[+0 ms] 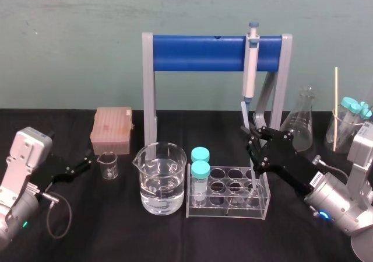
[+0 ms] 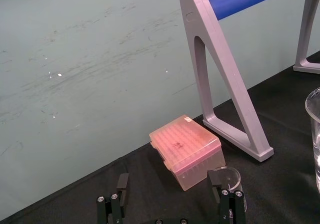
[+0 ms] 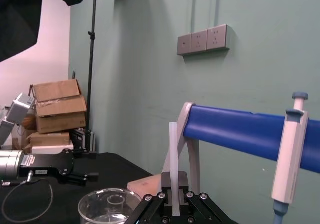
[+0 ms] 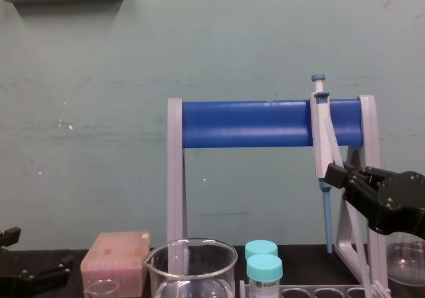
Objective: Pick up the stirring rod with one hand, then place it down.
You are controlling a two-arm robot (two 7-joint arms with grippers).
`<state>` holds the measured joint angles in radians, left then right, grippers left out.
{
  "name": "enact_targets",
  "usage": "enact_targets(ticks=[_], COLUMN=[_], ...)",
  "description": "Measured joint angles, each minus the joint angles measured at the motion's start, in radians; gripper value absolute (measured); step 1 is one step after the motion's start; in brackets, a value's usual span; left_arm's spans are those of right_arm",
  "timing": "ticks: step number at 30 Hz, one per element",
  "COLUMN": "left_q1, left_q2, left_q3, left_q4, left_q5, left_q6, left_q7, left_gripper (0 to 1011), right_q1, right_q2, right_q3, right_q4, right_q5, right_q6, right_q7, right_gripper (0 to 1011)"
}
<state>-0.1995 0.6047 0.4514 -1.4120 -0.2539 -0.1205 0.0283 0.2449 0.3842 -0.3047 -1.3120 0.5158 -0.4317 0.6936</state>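
Right gripper (image 1: 254, 138): clenched on the stirring rod (image 1: 245, 115), above the right end of the tube rack (image 1: 227, 212).
Stirring rod: nearly upright between the fingers, top just below the hanging pipette (image 1: 250, 63), lower part towards the rack.
Left gripper (image 1: 81, 166): fingers spread, holding nothing, low over the table (image 1: 105, 227) beside the small beaker (image 1: 108, 164).

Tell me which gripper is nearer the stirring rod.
Right. The right gripper grips the stirring rod at the tube rack; the left gripper sits far off beside the small beaker.
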Motion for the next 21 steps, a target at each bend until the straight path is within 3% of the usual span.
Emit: enact_targets(ticks=[21], left_q1=[0.000], left_q2=[0.000], left_q3=[0.000], left_q4=[0.000], left_q5=[0.000], left_q6=[0.000], left_q7=[0.000], left_gripper=[1000], right_q1=[0.046], right_q2=[-0.019], right_q3=[-0.016], right_q4=[0.129], right_q5=[0.053], right_q6=[0.071], right_q7=[0.032], right_gripper=[67])
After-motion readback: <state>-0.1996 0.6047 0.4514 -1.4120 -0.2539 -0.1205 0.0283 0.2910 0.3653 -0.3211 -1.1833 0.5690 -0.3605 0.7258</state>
